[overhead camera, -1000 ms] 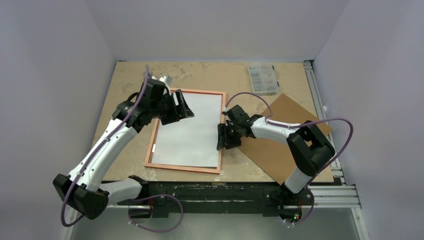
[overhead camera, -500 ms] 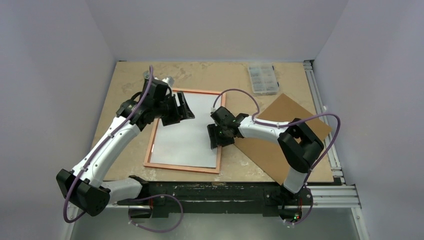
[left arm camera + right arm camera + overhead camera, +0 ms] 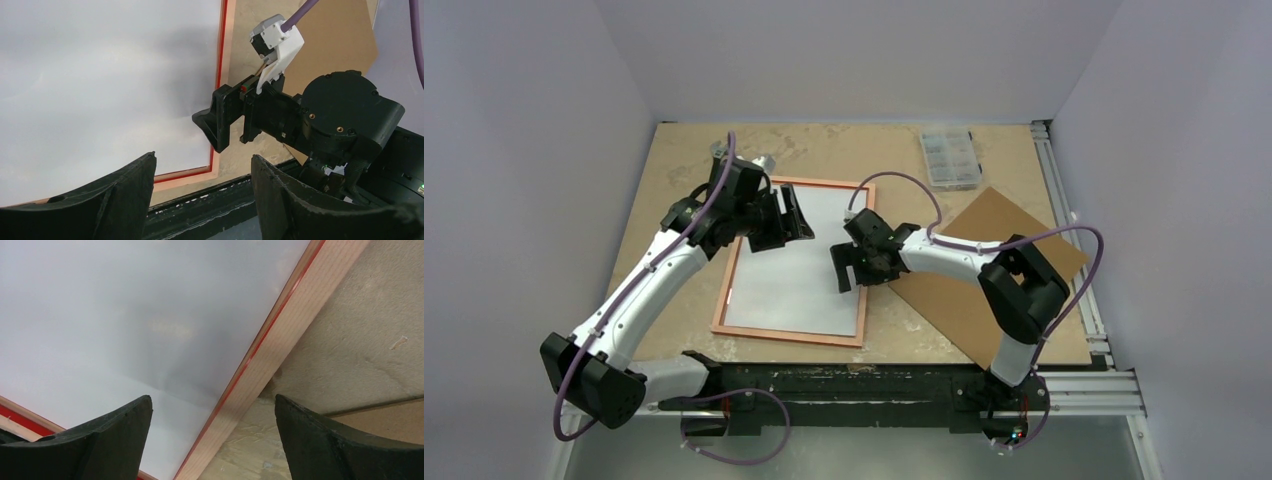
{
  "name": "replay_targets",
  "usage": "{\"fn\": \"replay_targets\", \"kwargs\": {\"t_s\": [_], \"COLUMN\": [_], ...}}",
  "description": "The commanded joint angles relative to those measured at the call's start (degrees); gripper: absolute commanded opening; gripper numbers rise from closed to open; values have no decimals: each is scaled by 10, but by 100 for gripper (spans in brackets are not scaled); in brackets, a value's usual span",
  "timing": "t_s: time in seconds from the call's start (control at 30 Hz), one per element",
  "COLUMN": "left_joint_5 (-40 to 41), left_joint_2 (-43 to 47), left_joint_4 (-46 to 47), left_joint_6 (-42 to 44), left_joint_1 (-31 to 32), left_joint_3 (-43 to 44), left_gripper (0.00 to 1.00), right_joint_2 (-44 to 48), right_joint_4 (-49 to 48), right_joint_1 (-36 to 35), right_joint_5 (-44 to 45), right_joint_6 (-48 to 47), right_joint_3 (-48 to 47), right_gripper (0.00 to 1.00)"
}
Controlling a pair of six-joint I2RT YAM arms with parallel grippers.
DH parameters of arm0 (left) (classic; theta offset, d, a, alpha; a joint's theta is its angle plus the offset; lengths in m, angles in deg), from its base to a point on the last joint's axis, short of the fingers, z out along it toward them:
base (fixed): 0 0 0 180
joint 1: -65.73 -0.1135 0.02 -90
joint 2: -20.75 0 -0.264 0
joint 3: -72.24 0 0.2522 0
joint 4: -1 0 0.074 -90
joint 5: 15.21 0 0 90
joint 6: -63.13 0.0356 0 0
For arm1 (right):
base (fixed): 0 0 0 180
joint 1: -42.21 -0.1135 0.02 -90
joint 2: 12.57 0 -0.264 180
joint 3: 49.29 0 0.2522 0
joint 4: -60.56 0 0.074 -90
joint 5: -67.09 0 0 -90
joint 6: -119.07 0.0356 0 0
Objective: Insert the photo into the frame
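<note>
The photo (image 3: 796,270) lies white side up inside the frame (image 3: 788,336). The frame rests flat on the table (image 3: 854,150), pale back upward, with a thin red line along its inner edge. The right claw (image 3: 842,270) hangs over the frame's long rail on its own side, jaws spread wide and holding nothing. In its wrist view one finger (image 3: 110,440) stands above the photo's white sheet and the other finger (image 3: 330,445) above bare table, with the rail running between them. Whether either fingertip touches the surface below cannot be told. The left claw (image 3: 792,215) sits opposite, over the far part of the photo near the frame's top rail. It is only partly open and empty, and its wrist view shows white paper under it and the right claw facing it across the sheet. On the outer side of the right claw a brown board (image 3: 984,310) lies flat, partly under that arm. Farther beyond the right claw, towards the table's back edge, stands a clear plastic box (image 3: 950,157).
</note>
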Motion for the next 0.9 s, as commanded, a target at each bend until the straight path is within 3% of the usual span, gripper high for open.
{"fn": "replay_targets", "kwargs": {"t_s": [0.0, 0.17, 0.6, 0.87], "left_joint_5": [-8, -11, -9, -56], "left_joint_2": [1, 14, 49, 32], "left_joint_4": [12, 20, 40, 99], "left_joint_6": [16, 18, 24, 15], "left_joint_1": [-4, -4, -4, -4], "left_joint_3": [-2, -2, -15, -44], "left_gripper": [68, 68, 69, 77], "right_joint_2": [13, -2, -98, -6], "right_joint_4": [-5, -42, 8, -10], "right_joint_1": [32, 51, 50, 83], "right_joint_5": [-67, -116, -103, -103], "right_joint_6": [-1, -1, -20, 6], "right_joint_3": [18, 18, -146, -45], "right_gripper": [91, 91, 91, 93]}}
